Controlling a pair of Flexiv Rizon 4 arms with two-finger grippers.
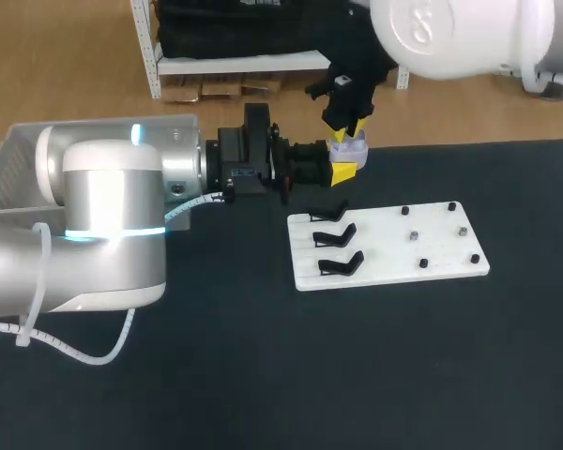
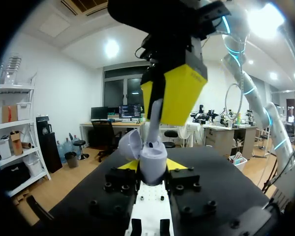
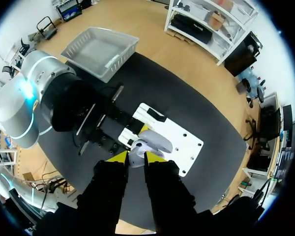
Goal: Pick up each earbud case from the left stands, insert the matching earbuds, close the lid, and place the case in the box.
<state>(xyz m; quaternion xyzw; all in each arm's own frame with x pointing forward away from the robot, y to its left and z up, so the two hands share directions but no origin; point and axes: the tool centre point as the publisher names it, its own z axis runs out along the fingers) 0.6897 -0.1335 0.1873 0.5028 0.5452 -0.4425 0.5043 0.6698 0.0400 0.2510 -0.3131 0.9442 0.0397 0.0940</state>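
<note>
The left claw (image 2: 153, 166) is clamped on the lavender earbud case (image 1: 351, 150), lid (image 2: 130, 142) open, above the dark worktop (image 1: 216, 375) — the right claw (image 3: 136, 158), nearly closed, seems to pinch a pale earbud (image 2: 155, 113) at the case's mouth.

Earbud case (image 2: 152, 160): smooth, pale plastic, slight gloss. Table (image 1: 263, 375): matt black surface. Board (image 1: 385, 248): smooth white, carrying 3 matt black stands (image 1: 338, 236).

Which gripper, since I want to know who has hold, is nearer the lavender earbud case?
Left. The left gripper is shut on the earbud case, a tip on each side; the right gripper hangs just above the open case.
</note>
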